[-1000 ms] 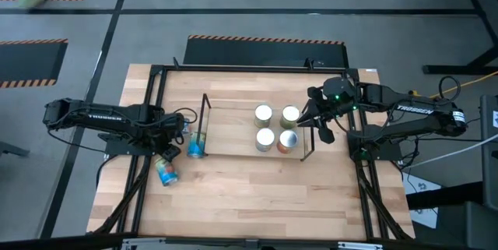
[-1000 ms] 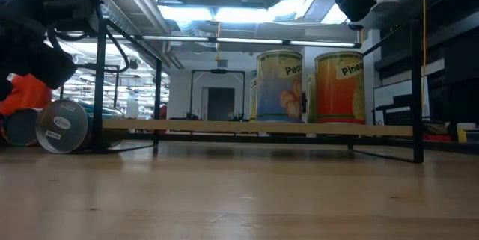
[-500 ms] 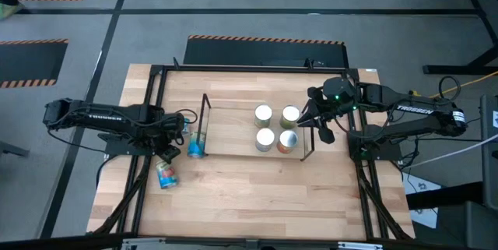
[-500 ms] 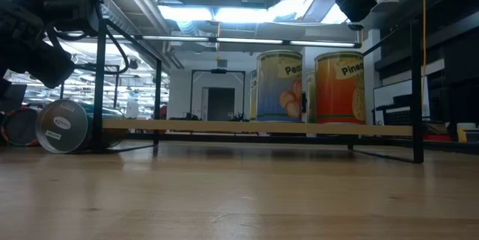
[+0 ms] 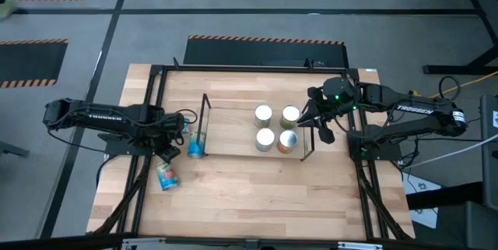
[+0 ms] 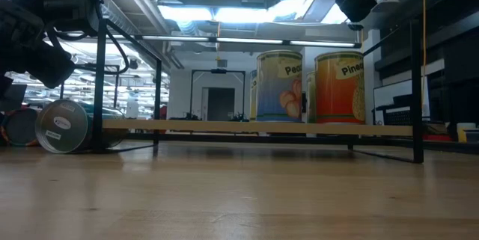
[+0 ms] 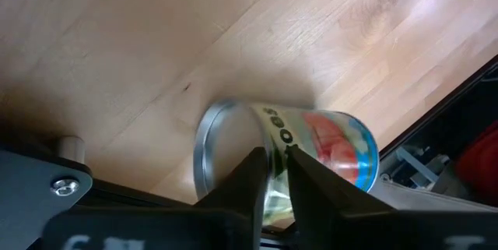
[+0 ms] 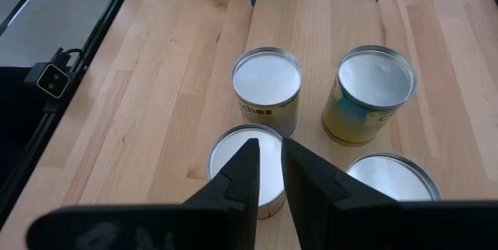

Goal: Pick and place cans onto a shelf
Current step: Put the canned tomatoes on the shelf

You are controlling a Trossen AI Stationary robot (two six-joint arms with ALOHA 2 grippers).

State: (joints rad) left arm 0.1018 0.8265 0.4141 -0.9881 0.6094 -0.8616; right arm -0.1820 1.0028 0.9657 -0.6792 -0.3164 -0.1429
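Four cans stand upright on the shelf (image 5: 233, 129): two in the back row (image 5: 263, 114) (image 5: 290, 114), two in front (image 5: 265, 139) (image 5: 288, 141). My right gripper (image 8: 270, 145) hovers shut above them at the shelf's right end (image 5: 320, 129). A blue can (image 5: 195, 147) lies on its side at the shelf's left end. Near the table's left edge a can with a red, green and blue label (image 7: 311, 156) lies on its side (image 5: 166, 176). My left gripper (image 7: 278, 164) is shut above it (image 5: 173, 150), holding nothing.
A black frame (image 5: 152, 110) runs around the tabletop, and its left rail passes close to the lying can. Bare wood (image 5: 257, 195) stretches along the near side. In the low view the shelf's board (image 6: 254, 125) carries a peach can (image 6: 279, 87) and a pineapple can (image 6: 338, 87).
A red-labelled can showed at my left gripper's height in the low view a second ago and has since dropped from there. In the high view the can by the left rail has shifted slightly toward the near edge and lies still. My right arm has kept still.
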